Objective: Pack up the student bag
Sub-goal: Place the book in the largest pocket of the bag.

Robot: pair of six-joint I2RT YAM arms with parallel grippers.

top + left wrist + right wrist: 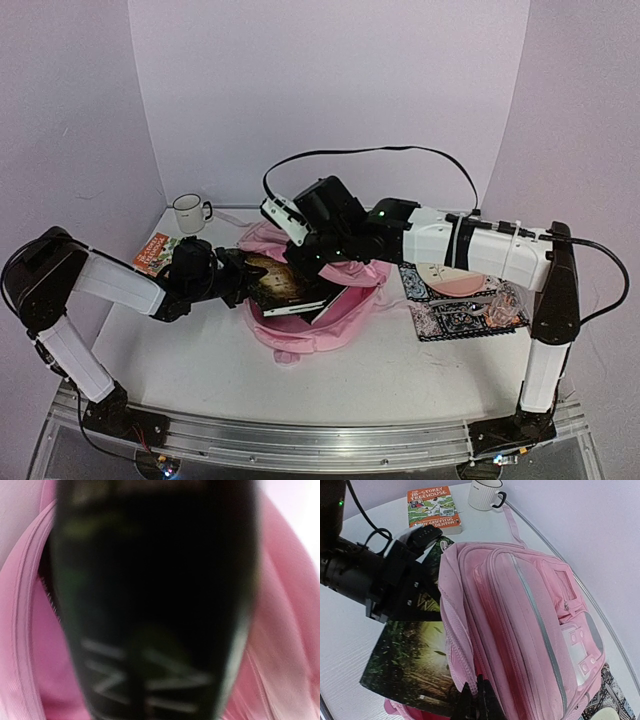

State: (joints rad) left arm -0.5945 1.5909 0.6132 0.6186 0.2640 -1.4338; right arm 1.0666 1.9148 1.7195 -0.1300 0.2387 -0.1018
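The student bag (318,322) lies in the middle of the table, pink, with its main opening facing the front. My right gripper (479,700) is shut on the zipper edge of the bag (530,625) and holds that flap up. My left gripper (232,275) is shut on a dark book with a forest cover (285,285), which reaches partway into the opening. Seen from the right wrist, the left gripper (412,600) clamps the top edge of the dark book (410,665). The book (155,600) fills the left wrist view, blurred, with pink bag fabric (285,610) on both sides; the fingers are hidden.
An orange-covered paperback (155,253) and a white mug (188,212) sit at the back left. On the right lies a patterned flat case (465,312) with a pink round item (455,280) and a clear item (500,305) on it.
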